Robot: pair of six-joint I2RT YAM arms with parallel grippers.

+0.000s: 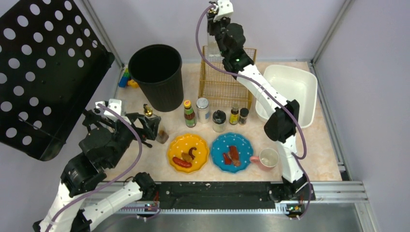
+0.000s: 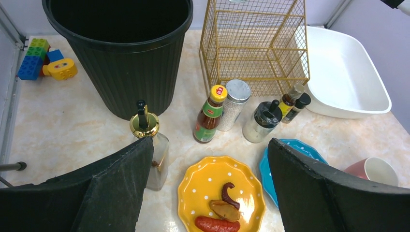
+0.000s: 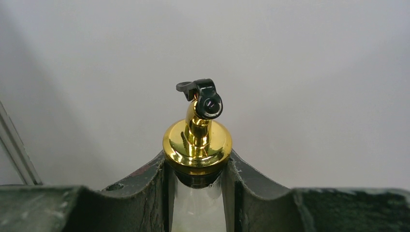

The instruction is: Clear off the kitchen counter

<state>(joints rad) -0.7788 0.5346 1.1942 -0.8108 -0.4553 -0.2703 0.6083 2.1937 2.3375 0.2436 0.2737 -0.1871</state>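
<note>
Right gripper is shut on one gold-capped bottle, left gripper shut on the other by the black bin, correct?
No. The left gripper is open: the left wrist view shows its fingers wide apart, the bottle by the black bin standing ungripped. The right gripper is indeed shut on its gold-capped bottle.

The surface (image 2: 72, 125) looks like pale marbled stone with a smooth, faintly shiny finish; on it the bin (image 2: 125, 72) is matt black ribbed plastic, the rack (image 2: 256, 48) thin gold-coloured metal wire, and the tub (image 2: 348, 82) smooth glossy white plastic. The yellow plate (image 2: 203, 186) and blue plate (image 1: 220, 145) have a glossy glazed look. The fingers (image 3: 140, 198) of the right end effector (image 3: 198, 179) are dark, matt and scuffed, against a clear glass bottle (image 3: 198, 212) whose cap (image 3: 197, 145) is mirror-polished gold metal under a glossy black plastic spout (image 3: 203, 96).
</note>
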